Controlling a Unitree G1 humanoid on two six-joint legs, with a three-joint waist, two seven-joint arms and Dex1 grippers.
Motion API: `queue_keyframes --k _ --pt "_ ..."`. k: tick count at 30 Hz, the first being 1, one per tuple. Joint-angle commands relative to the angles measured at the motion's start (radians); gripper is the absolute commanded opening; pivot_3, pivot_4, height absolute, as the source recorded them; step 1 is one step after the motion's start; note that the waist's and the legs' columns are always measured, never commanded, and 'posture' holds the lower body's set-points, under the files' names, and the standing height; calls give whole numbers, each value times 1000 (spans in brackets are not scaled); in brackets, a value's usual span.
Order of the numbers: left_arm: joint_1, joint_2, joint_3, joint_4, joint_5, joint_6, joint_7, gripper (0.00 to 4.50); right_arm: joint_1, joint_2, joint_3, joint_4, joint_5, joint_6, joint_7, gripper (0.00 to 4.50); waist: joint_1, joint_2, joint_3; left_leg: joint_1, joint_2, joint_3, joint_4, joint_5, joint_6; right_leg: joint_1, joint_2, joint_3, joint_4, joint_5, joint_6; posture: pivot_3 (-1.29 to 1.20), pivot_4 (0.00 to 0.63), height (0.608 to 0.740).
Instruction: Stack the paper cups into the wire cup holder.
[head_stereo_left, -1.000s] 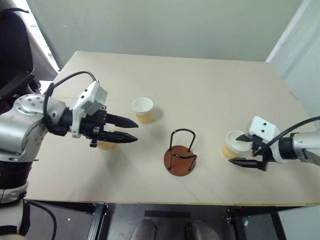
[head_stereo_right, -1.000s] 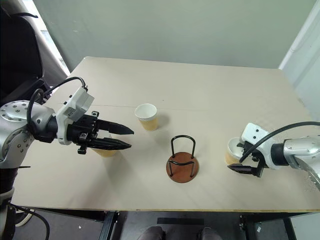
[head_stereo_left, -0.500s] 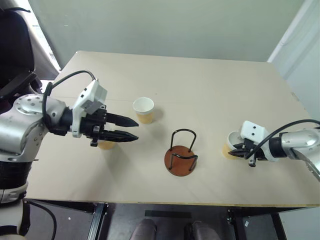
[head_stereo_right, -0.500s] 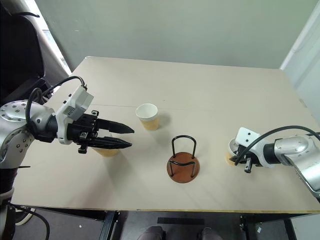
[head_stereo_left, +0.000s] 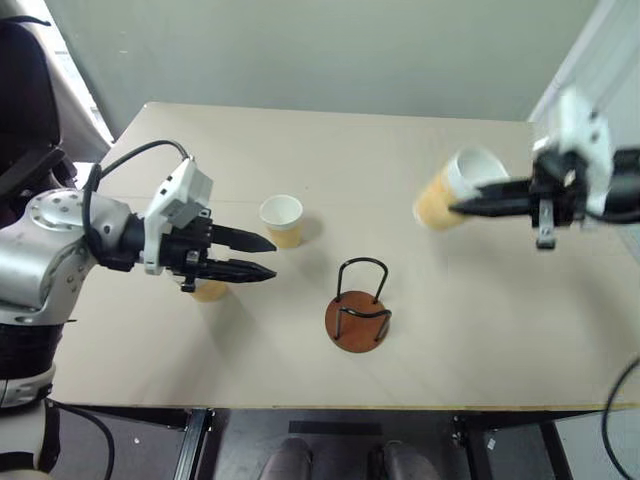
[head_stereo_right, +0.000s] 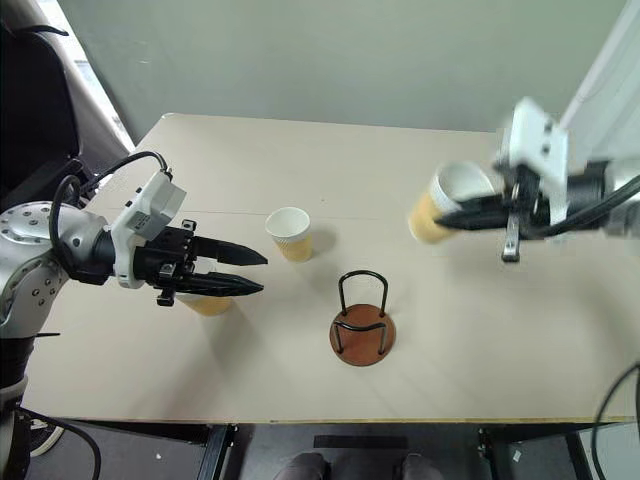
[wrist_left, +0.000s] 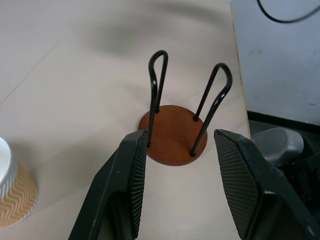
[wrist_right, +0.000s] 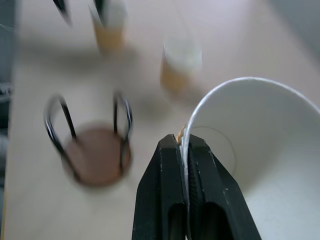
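Three paper cups are in play, and we have one of them (head_stereo_left: 445, 197) in the air: our right gripper (head_stereo_left: 470, 208) has its fingers pressed together on the cup's wall at the rim, one finger inside and one outside, as the right wrist view shows plainly. That cup hangs tilted above the tabletop (head_stereo_left: 400, 150), up and to the right of the wire cup holder (head_stereo_left: 357, 307), well apart from it. We judge the step in hand to be the carry of the first cup toward the holder, which stands empty near the front edge.

Next, as we see it, the cup must be brought over the holder, turned upright with its base down, and lowered between the wire uprights before the fingers let go. The uprights leave a gap only about cup-wide, so the cup needs to be centred well.

Our left gripper (head_stereo_left: 258, 257) hovers level over the tabletop with its fingers spread and nothing between them, pointing toward the holder. A second cup (head_stereo_left: 283, 220) stands upright just beyond it; a third (head_stereo_left: 210, 290) sits partly under it.

The cups are tapered, white inside, with ribbed yellow-tan walls that look light and easily crushed. The holder is a round reddish-brown disc bearing thin, rigid black wire loops. The tabletop is smooth, matte and pale beige.
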Motion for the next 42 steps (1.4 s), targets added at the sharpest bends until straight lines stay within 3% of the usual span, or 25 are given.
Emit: queue_keyframes --k 1,5,9,25,28,38,39,42 --pt "0 7 28 -29 -6 -10 2 2264 -87 70 54 -60 59 23 12 37 -1 0 0 0 0 0 0 0 0 0 0 0 0 0 0 0 150 740" --pt "9 12 33 -39 -8 -7 6 2264 -66 135 150 -115 23 -10 23 37 0 0 0 -1 0 -7 0 0 0 0 0 -1 0 0 0 0 150 740" --pt "32 24 55 -59 -18 5 15 2264 -6 120 229 -155 -49 -62 54 37 5 0 0 -4 -1 -13 3 0 0 0 -1 -4 -1 0 0 0 150 740" --pt "76 39 94 -89 -39 13 46 2264 61 108 303 -189 -153 -116 94 37 4 0 0 -4 -1 -13 4 0 0 1 -1 -4 0 0 -1 0 150 740" --pt "72 40 91 -84 -37 11 44 2264 73 99 312 -184 -180 -138 105 637 4 0 0 -4 -1 -13 4 0 0 1 -1 -4 0 0 0 0 150 740" --pt "51 43 75 -61 -21 0 32 2264 98 102 282 -172 -207 -138 95 4269 4 0 0 -4 -1 -13 4 0 0 1 -1 -4 0 0 0 0 150 740" --pt "41 45 70 -52 -11 -8 29 2264 106 99 251 -155 -198 -124 80 4471 4 0 0 -4 -1 -13 4 0 0 1 -1 -4 0 0 0 0 150 740" --pt "0 51 48 -6 38 -48 23 2264 132 115 141 -96 -149 -88 27 4471 6 0 0 -4 -1 -13 4 0 0 1 -1 -4 0 0 0 0 150 740"
